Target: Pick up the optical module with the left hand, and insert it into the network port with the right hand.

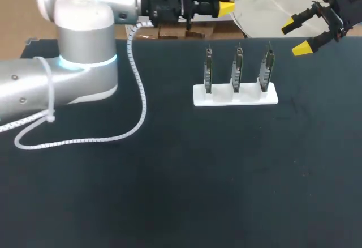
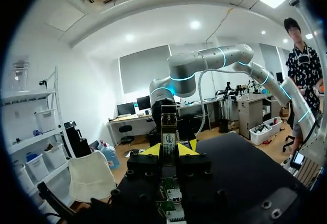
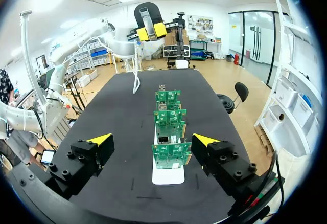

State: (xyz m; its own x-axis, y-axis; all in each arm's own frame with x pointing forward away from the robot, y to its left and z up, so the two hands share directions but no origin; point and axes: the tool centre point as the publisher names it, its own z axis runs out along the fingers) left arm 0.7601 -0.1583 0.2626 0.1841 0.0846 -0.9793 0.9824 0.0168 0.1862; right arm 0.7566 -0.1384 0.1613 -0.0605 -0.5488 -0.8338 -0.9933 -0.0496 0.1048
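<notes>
The optical module (image 2: 168,128), a slim metal bar with a label, stands upright between the yellow tips of my left gripper (image 2: 168,150), which is shut on it. That gripper (image 1: 224,7) hangs above the table's far edge; the right wrist view shows it (image 3: 149,30) with the module (image 3: 145,16) beyond the boards. A white stand (image 1: 235,97) carries three upright green circuit boards (image 1: 237,67) with network ports. My right gripper (image 1: 295,37) is open, up and to the right of the stand. In its own view the nearest board (image 3: 171,155) sits ahead of its spread fingers (image 3: 153,140).
A white coiled cable (image 1: 137,91) from my left arm trails over the black table (image 1: 186,180) left of the stand. The bulky left arm (image 1: 68,72) covers the table's left rear corner.
</notes>
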